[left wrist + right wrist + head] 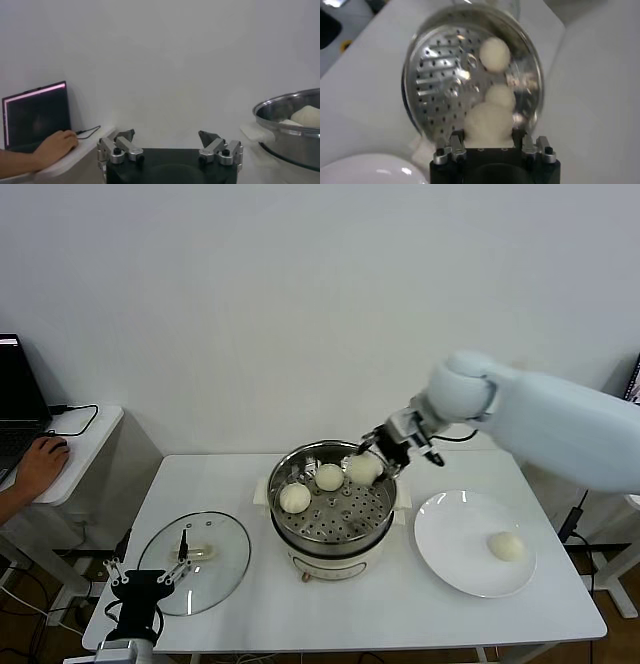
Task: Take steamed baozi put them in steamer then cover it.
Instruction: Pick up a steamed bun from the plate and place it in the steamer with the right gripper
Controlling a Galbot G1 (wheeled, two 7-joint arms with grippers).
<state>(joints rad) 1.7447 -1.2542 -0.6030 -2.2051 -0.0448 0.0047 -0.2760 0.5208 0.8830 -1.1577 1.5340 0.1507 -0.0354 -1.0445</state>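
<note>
Soft cream-white dough bun (364,469) sits pinched in your right gripper (385,452) over the shiny perforated steel steamer (375,524); squeeze its sides lightly, it dents; left gripper (146,577) idles wide open, empty.

Steamer (292,127) cut off at frame edge.

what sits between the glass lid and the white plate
In the head view, the steamer stands between the glass lid and the plate, on the table.

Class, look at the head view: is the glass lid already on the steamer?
No. The lid lies flat on the table to the left of the steamer, whose top stands open with buns showing inside.
</note>
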